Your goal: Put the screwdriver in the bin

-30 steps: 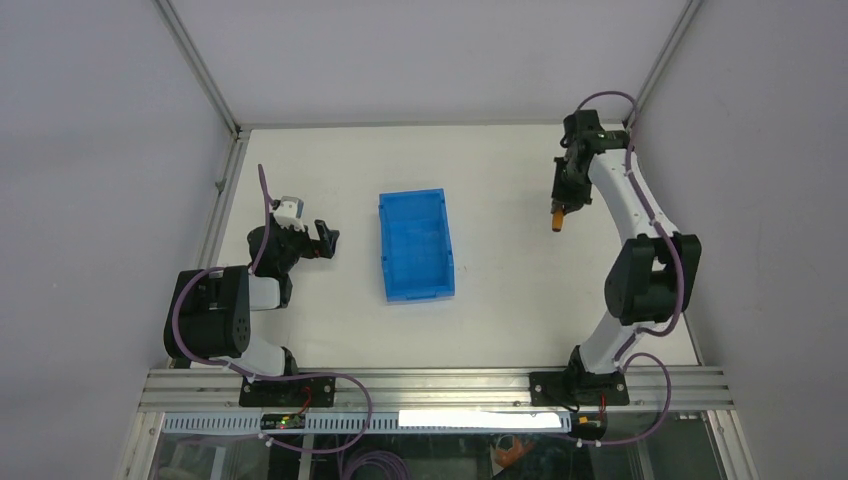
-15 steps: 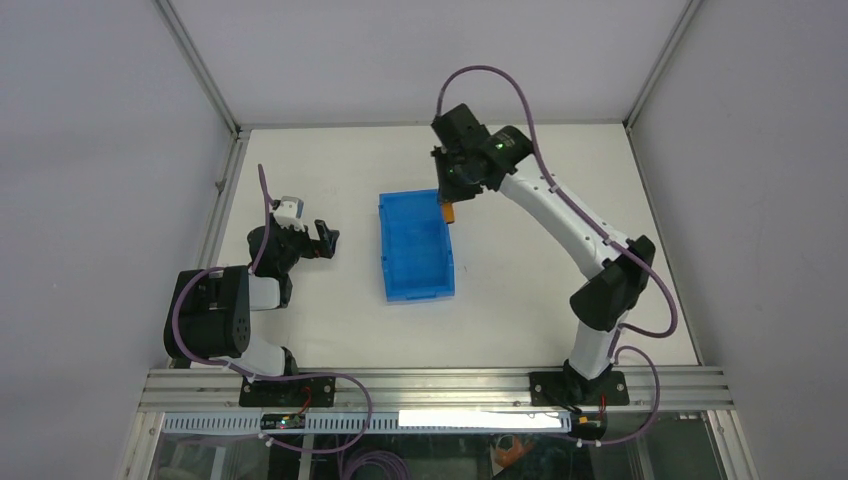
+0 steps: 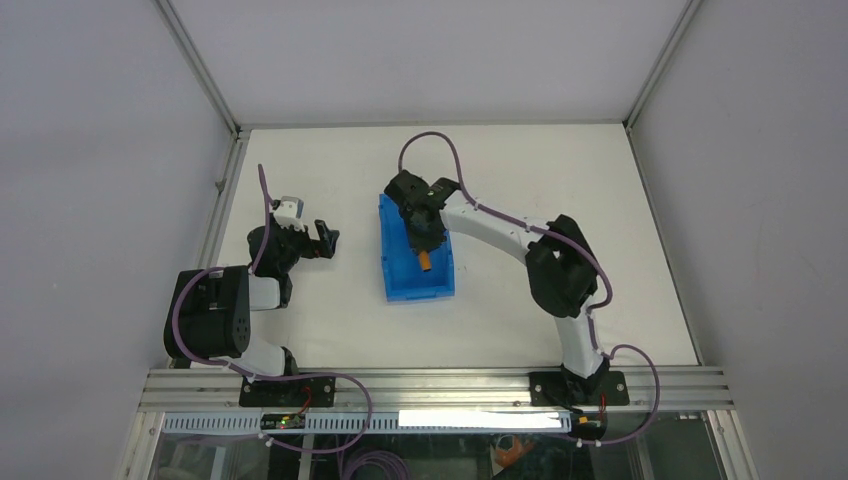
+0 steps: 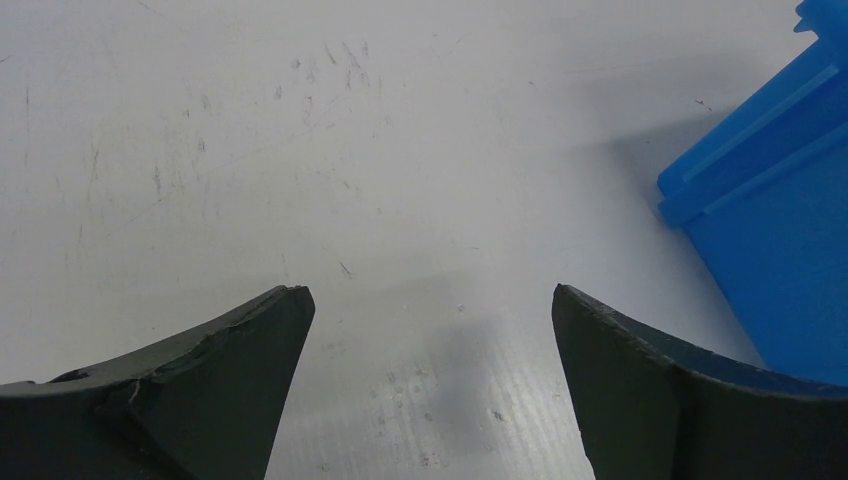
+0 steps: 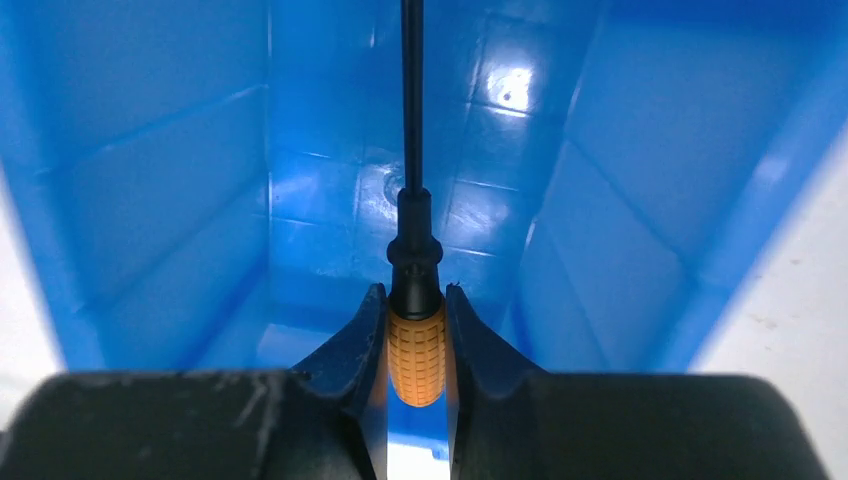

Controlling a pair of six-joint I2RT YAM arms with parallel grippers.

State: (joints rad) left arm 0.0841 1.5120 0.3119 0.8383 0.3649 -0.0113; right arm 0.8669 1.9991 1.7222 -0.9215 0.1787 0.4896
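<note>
Hovering over the bin (image 5: 170, 200), right hand (image 5: 415, 300) is clamped on the screwdriver (image 5: 413, 250) by its orange handle, while left hand (image 4: 430, 310) sits wide open, holding nothing, above the surface (image 4: 300, 150).

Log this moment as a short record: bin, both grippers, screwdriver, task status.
bin: blue, on the table, between the two arms
left gripper: open, empty, above the table beside the bin
right gripper: shut on the screwdriver, gripping its orange handle
screwdriver: held inside the bin's walls, dark shaft pointing away from the gripper
task status: screwdriver over the bin floor, not yet released
</note>
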